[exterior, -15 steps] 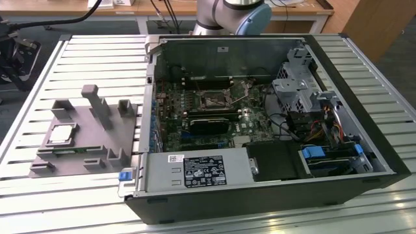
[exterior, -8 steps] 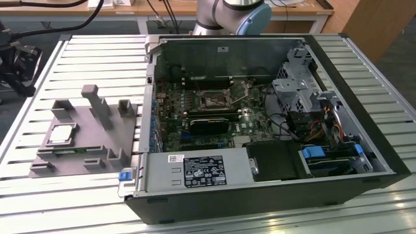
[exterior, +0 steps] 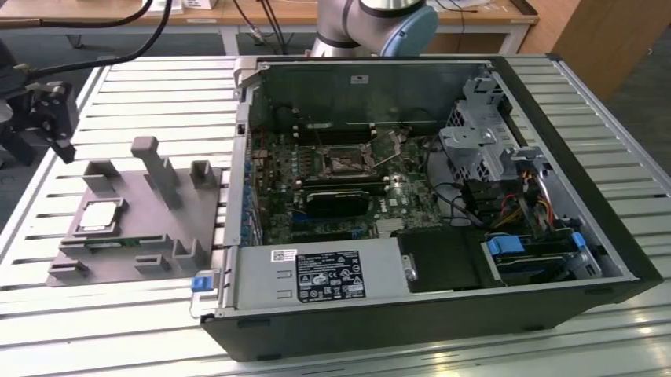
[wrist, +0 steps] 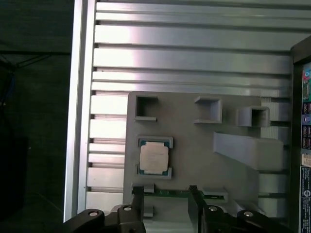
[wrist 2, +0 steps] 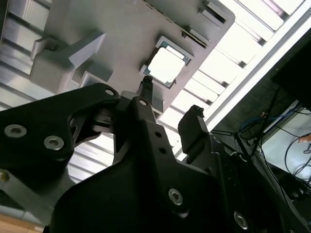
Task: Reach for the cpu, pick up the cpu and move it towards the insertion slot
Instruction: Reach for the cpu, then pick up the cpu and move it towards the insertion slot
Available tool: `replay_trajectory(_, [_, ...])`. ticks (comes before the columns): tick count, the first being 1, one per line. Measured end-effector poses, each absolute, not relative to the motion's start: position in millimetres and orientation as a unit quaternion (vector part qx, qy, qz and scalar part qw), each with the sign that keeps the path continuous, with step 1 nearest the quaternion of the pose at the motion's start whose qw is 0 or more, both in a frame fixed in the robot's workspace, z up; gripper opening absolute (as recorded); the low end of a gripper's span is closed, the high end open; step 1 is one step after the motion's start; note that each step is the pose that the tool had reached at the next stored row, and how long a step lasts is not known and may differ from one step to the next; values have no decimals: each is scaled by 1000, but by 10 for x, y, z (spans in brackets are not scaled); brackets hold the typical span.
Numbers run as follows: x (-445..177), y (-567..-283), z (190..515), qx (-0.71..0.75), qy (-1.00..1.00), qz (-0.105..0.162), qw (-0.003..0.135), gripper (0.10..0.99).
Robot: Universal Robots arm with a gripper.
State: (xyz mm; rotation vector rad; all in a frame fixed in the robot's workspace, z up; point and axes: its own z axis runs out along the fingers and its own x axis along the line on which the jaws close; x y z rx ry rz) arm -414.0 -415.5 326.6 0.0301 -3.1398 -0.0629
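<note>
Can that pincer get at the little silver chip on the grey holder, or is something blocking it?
Probably yes. The cpu lies bare in its recess on the grey holder, nothing on top of it. The open pincer hangs apart from it, and the holder's upright posts stand off to one side.

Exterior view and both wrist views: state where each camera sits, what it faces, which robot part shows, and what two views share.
Exterior view: off-arm, raised, looking down at computer case and insertion slot; arm joint shows.
First wrist view: on the wrist, facing down at the cpu in a grey holder; open gripper shows.
Second wrist view: also wrist-mounted, angled past the gripper toward the cpu.
Shared by both wrist views: cpu, gripper.
</note>
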Motion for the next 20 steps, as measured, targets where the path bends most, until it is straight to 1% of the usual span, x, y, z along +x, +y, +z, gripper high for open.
replay_trajectory(1, [-4140,-4155,3249,10,-1000,-20,1,467])
replay_trajectory(4, [-4141,-4155,3194,10,-1000,-20,1,639])
replay_trajectory(5, [-4141,-4155,3176,10,-1000,-20,1,639])
replay_trajectory(6, [-4141,-4155,3159,10,-1000,-20,1,698])
replay_trajectory(7, [-4141,-4156,3139,10,-1000,-20,1,698])
replay_trajectory(8, [-4141,-4155,3121,10,-1000,-20,1,757])
replay_trajectory(9, [-4141,-4155,3103,10,-1000,-20,1,757])
replay_trajectory(10, [-4141,-4155,3084,10,-1000,-20,1,820])
replay_trajectory(20, [-4181,-4171,2903,17,-1000,-20,3,820])
